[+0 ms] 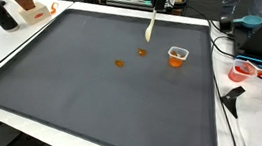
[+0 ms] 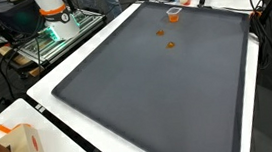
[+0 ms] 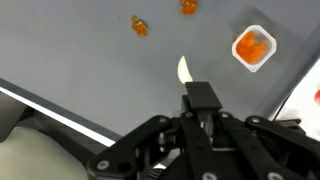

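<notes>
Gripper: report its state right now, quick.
Gripper: closed, holding a white spoon over the gray mat.

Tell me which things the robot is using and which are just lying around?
In use: gripper shut on the white plastic spoon; small white cup of orange filling; two orange pieces on the dark grey mat.
Lying about: tan cardboard box; red-and-white object.
</notes>
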`<state>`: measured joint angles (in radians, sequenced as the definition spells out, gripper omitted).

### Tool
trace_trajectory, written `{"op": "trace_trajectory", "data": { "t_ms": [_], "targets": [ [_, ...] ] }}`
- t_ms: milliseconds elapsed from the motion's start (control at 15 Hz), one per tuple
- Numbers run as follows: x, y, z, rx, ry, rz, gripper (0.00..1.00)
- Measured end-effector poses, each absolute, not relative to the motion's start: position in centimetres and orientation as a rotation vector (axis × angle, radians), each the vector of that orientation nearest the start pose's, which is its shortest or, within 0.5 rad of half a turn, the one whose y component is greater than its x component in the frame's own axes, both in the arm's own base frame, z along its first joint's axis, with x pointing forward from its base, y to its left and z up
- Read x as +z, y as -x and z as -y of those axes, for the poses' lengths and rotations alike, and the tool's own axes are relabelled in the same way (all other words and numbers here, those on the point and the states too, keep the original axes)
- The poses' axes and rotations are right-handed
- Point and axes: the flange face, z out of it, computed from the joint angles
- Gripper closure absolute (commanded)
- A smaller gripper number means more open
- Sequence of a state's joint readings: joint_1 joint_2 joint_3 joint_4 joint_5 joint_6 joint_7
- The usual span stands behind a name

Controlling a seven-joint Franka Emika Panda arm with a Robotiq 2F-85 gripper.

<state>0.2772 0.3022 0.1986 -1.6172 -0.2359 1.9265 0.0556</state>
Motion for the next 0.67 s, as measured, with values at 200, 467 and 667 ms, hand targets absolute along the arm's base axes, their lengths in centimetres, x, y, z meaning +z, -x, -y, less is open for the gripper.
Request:
{"op": "trace_trajectory", "data": {
  "t_ms": [200,467,667],
  "targets": [
    [46.0,-58.9,-25.9,-0.073,3.119,0.804,0.97],
    [46.5,-58.4,-24.8,-0.046,3.054,0.807,0.87],
    [46.6,-58.2,-24.6,-0.044,3.05,0.811,0.97]
  ]
}}
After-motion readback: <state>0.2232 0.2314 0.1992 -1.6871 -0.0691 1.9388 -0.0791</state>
